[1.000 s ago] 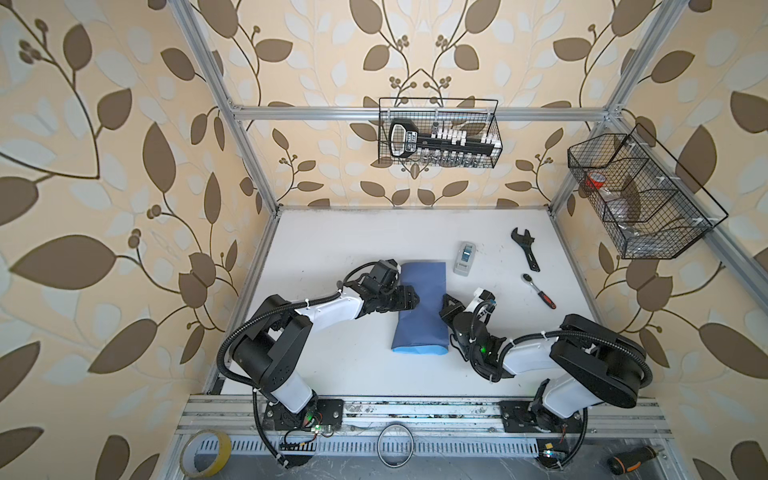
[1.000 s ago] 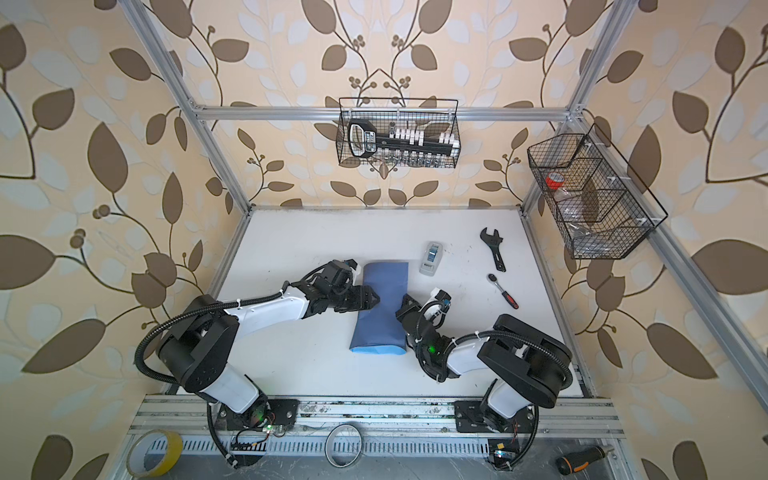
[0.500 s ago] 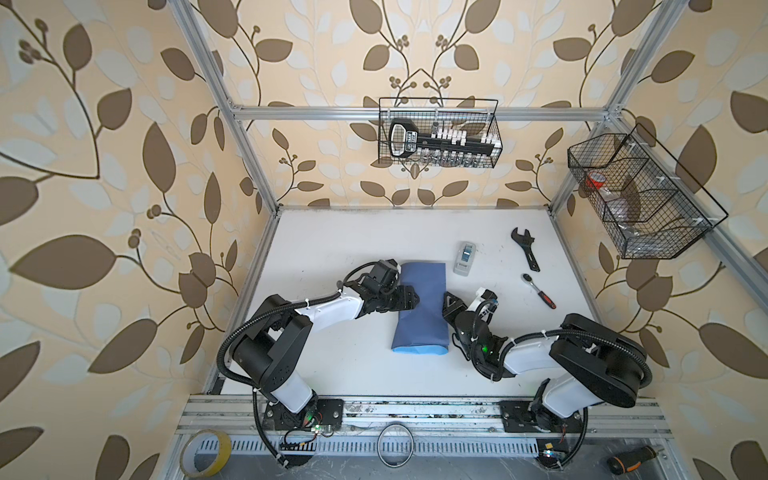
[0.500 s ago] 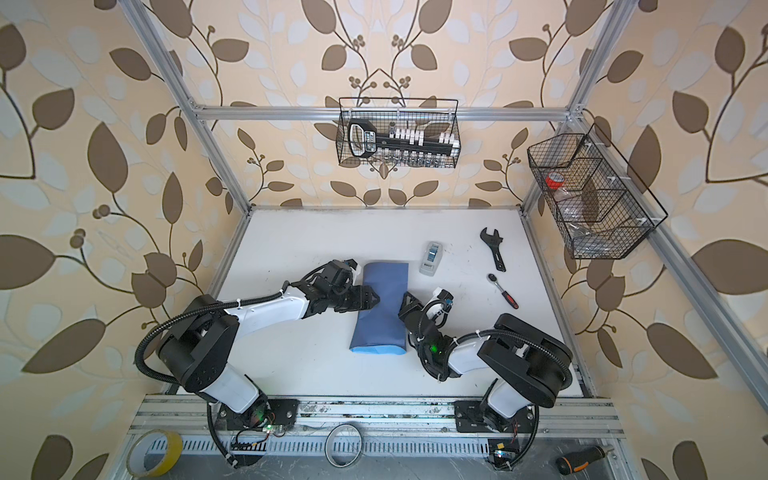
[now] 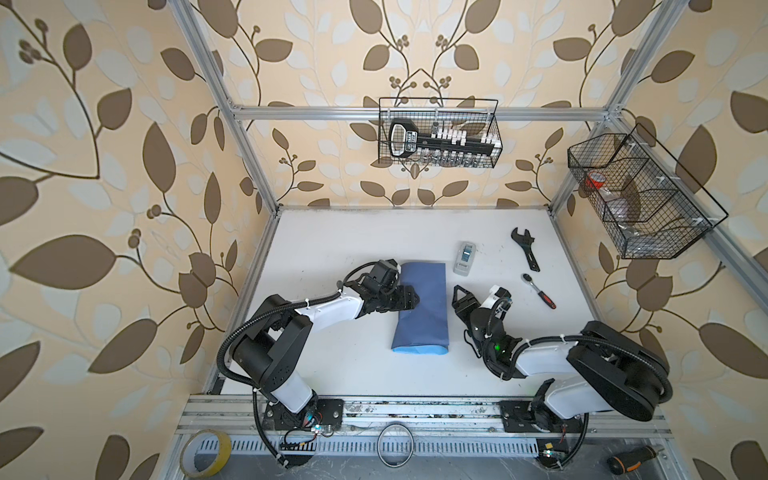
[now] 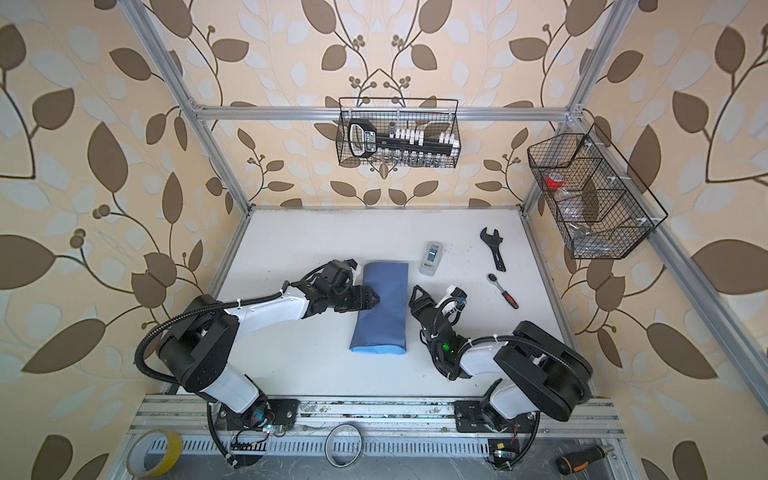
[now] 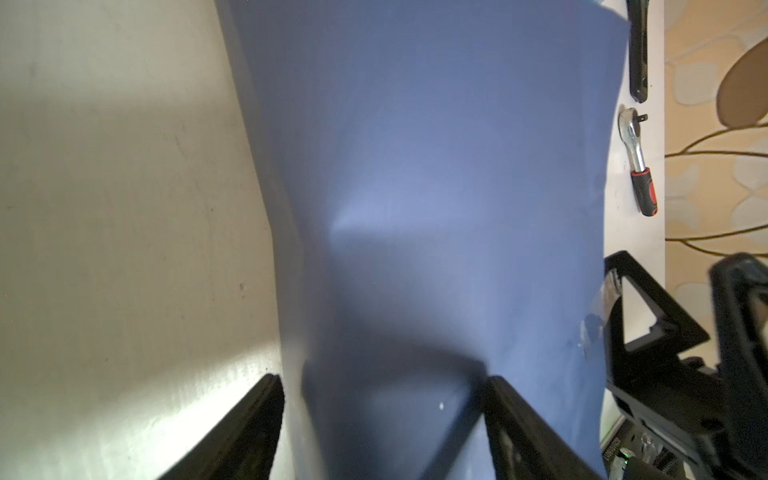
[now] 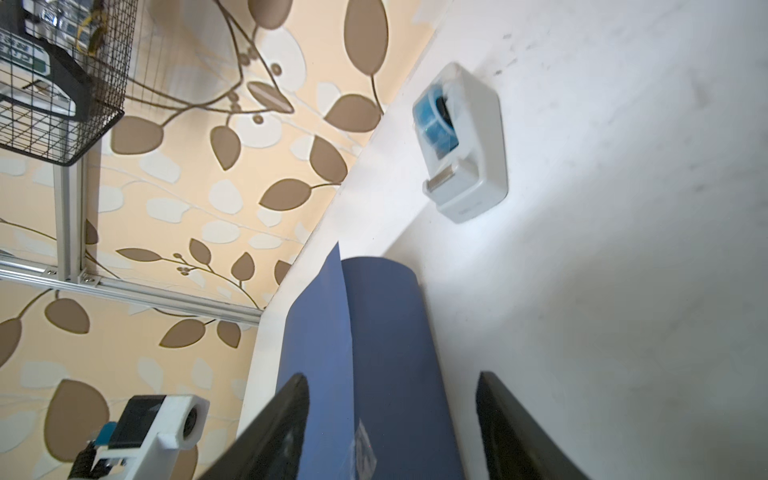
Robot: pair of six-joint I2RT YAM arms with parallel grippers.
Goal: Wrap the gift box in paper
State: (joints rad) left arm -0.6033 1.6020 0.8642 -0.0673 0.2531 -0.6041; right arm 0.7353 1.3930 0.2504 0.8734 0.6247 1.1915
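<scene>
In both top views we find the left arm [image 5: 332, 309] stretched low, left gripper [image 5: 409, 300] spread atop the paper [image 5: 424, 324], a slate-blue bundle on the table [image 5: 332, 249], light-blue near end, right gripper [image 5: 460, 300] released beside it, left wrist view, jaws straddle a crease, right wrist view, jaws apart, empty.

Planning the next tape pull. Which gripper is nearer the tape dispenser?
Right. The right gripper is just robot-side of the tape dispenser, beside the paper; the left gripper is across the paper, on its opposite edge.
</scene>
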